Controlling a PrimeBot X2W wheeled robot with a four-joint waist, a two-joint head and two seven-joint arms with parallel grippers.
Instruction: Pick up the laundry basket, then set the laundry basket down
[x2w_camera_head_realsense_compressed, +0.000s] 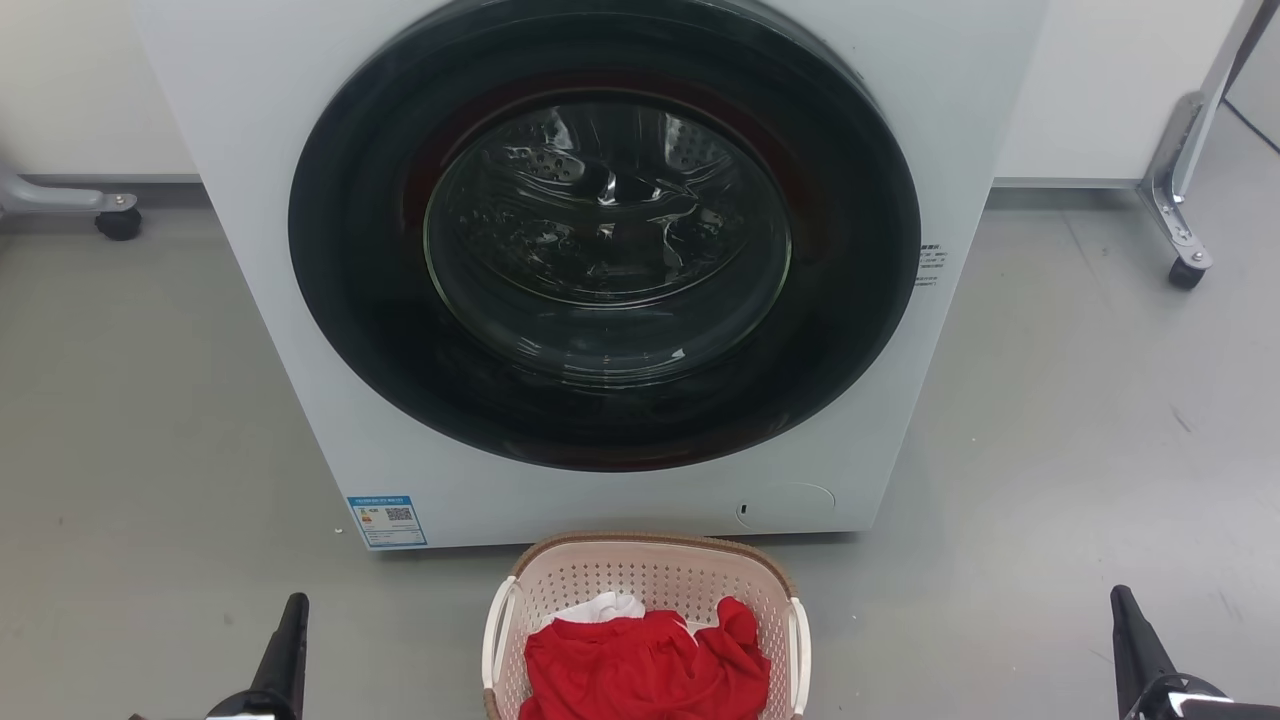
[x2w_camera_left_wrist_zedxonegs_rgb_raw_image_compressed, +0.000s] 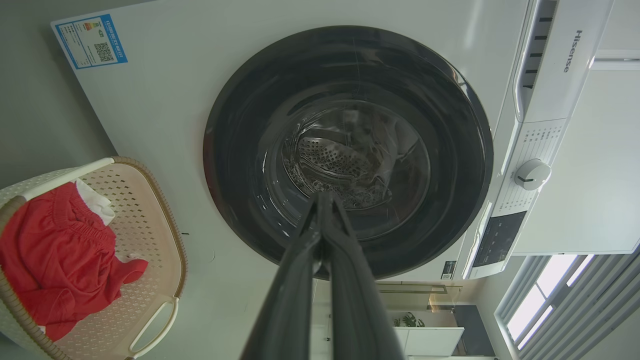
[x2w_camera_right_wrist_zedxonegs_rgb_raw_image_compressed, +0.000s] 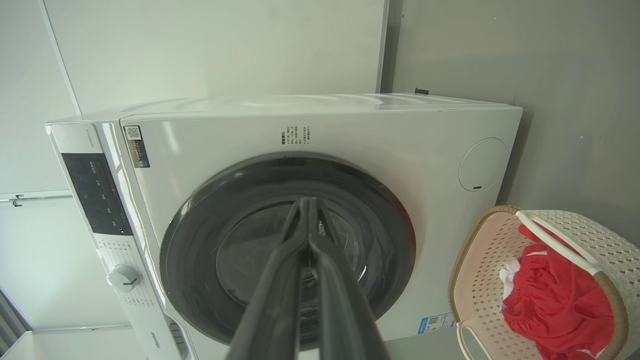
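Now, basket (x2w_camera_head_realsense_compressed: 640, 580): on the floor, 6 o'clock of washer (x2w_camera_head_realsense_compressed: 250, 300), between both hands.
Left hand (x2w_camera_head_realsense_compressed: 296, 606): fingers pressed together; basket at its 3 o'clock, seemingly nearer.
Right hand (x2w_camera_head_realsense_compressed: 1120, 600): fingers pressed together; basket at its 9 o'clock.
Handles (x2w_camera_head_realsense_compressed: 497, 620): one faces each hand.

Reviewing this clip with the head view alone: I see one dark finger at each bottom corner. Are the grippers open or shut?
Observer: Both wrist views show them shut and empty: the left gripper and right gripper have fingertips pressed together.
Operator: What sits above the door? My frame cuts it off.
Observer: The washing machine has a control strip there with a white dial beside a dark display panel.
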